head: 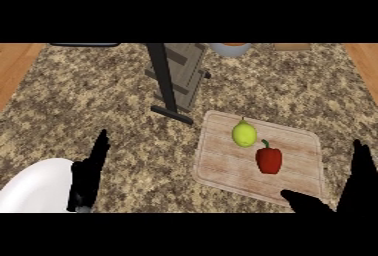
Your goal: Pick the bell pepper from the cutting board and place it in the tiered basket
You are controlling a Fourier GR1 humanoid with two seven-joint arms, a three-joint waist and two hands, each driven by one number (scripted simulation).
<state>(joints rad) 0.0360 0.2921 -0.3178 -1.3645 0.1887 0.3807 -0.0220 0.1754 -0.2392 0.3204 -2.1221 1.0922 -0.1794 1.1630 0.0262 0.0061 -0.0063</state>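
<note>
A red bell pepper [269, 160] lies on the wooden cutting board [221, 170], just right of its middle. A yellow-green pear [244, 134] sits on the board right behind the pepper. The tiered basket [177, 75], a dark post on a grey slatted frame, stands at the back centre of the counter. My right hand [354, 187] is open at the lower right, thumb over the board's near right corner, fingers up beside the board's right edge; it touches nothing. Open too, my left hand [88, 172] rests at the lower left, fingers up.
A white plate [33, 192] lies at the lower left corner, partly under my left hand. A bowl [230, 48] and a tan object [291, 47] sit at the counter's far edge. Wooden floor shows past both sides of the speckled counter.
</note>
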